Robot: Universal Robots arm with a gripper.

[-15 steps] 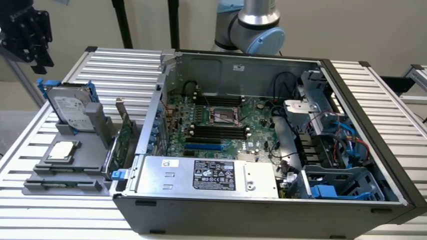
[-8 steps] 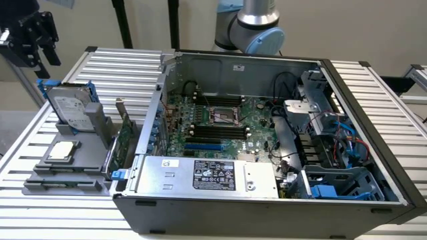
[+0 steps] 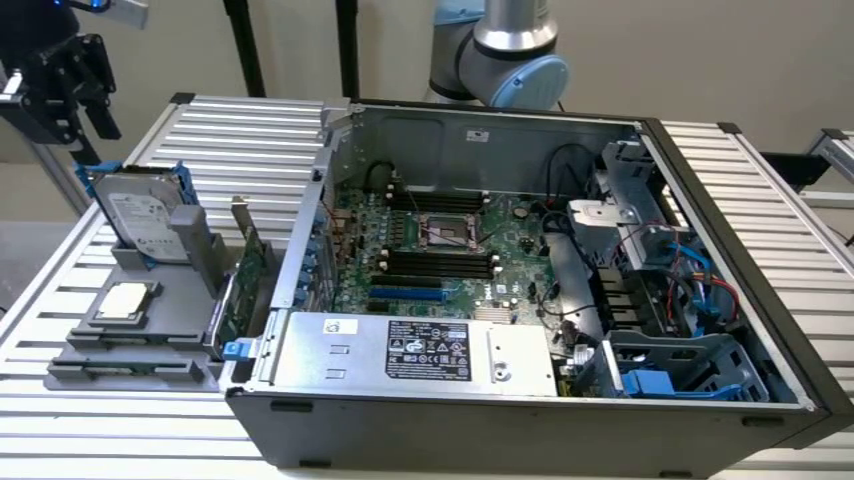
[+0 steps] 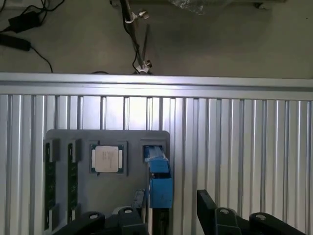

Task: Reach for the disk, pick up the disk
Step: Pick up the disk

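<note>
The gripper hangs above the disk, fingers apart and not touching it. The disk stands upright in a grey holder — processor chip just beside it, open computer case toward the exterior view's right.

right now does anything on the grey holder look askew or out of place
Nothing stands out. The disk stands upright in its slot on the grey holder, the processor chip lies flat in its recess, and the gripper hangs open above the disk.

We see the disk, silver-grey, white-labelled and blue-bracketed, standing upright in a grey holder on the exterior view's left.
</note>
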